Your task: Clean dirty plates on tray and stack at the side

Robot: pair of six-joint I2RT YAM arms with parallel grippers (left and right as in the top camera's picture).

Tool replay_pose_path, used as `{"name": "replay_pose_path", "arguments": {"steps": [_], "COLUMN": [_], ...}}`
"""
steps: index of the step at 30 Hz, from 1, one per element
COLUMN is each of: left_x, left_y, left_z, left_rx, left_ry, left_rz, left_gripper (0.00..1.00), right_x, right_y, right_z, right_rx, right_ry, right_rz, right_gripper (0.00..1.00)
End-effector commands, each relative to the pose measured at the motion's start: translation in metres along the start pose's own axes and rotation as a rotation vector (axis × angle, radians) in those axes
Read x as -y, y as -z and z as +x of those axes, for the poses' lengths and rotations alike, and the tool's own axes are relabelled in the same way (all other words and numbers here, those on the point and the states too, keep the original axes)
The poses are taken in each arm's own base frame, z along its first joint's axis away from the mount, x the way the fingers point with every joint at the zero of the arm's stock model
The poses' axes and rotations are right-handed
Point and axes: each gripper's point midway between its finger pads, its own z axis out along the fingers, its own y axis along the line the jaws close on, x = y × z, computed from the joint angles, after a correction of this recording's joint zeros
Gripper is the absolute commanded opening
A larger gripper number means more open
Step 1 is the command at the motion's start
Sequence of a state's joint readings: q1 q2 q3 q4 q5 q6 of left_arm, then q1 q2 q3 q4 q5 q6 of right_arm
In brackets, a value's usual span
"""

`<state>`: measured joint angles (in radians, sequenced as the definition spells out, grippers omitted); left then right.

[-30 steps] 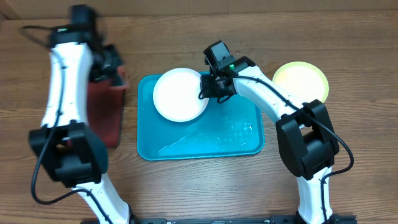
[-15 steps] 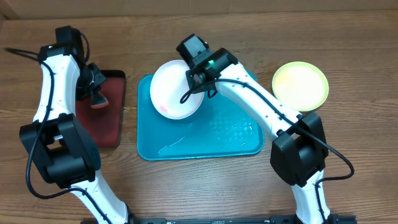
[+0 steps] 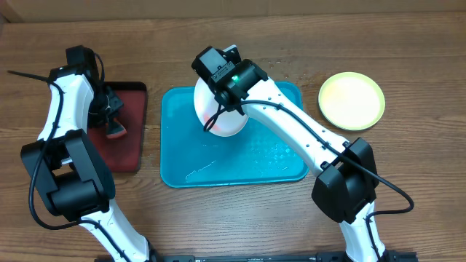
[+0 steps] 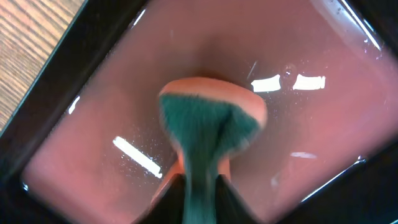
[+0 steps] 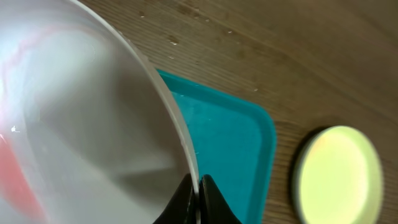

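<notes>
Since half a second ago the white plate point(image 3: 227, 122) has tipped up steeply over the turquoise tray point(image 3: 244, 166), its rim pinched in the right gripper point(image 5: 198, 190). Over the red tray point(image 3: 132, 138), the left gripper point(image 4: 198, 194) is opening to release a green-orange sponge point(image 4: 208, 121).

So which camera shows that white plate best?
The right wrist view: the white plate is large and close, red smear visible, rim pinched in the right gripper. Overhead shows it tilted over the tray, partly hidden by the arm. Left wrist shows none of it.
</notes>
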<state>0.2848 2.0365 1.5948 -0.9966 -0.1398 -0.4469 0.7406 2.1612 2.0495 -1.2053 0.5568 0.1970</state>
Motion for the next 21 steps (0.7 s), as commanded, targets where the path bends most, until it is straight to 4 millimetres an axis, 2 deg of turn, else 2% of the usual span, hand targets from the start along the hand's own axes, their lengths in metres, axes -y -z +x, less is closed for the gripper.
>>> {"name": "replay_pose_path", "arguments": {"steps": [1,3,8,14,15,16,17,19,21], "left_x": [-0.002,-0.002,0.0,0.011,0.013,0.015,0.017,0.018,0.017], "left_y": [-0.004,-0.003,0.013,0.064,0.07,0.076,0.08,0.083,0.083], "left_z": [0.0,0.0,-0.007,-0.029,-0.031,-0.034,-0.036,-0.038,-0.038], "left_rx": [0.002,0.004,0.005,0.044,0.049,0.056,0.062,0.071,0.07], "left_ry": [0.009,0.009,0.01,0.018,0.019,0.02,0.02,0.021,0.021], "left_rz": [-0.018,-0.016,-0.008,0.06,0.074,0.09,0.1,0.104,0.102], "left_gripper": [0.31,0.35,0.36,0.42,0.46,0.54,0.66,1.0,1.0], "right_x": [0.008,0.011,0.019,0.018,0.018,0.017,0.016,0.016,0.016], "right_y": [0.018,0.025,0.042,0.067,0.072,0.075,0.08,0.088,0.096], "right_z": [-0.017,-0.02,-0.027,-0.04,-0.042,-0.044,-0.046,-0.05,-0.052], "right_rx": [0.08,0.109,0.158,0.217,0.23,0.239,0.249,0.26,0.265], "right_ry": [0.082,0.116,0.219,0.372,0.385,0.399,0.415,0.45,0.483], "right_rz": [0.102,0.167,0.322,0.47,0.496,0.515,0.538,0.585,0.629], "right_gripper": [0.04,0.04,0.04,0.04,0.04,0.04,0.04,0.04,0.04]}}
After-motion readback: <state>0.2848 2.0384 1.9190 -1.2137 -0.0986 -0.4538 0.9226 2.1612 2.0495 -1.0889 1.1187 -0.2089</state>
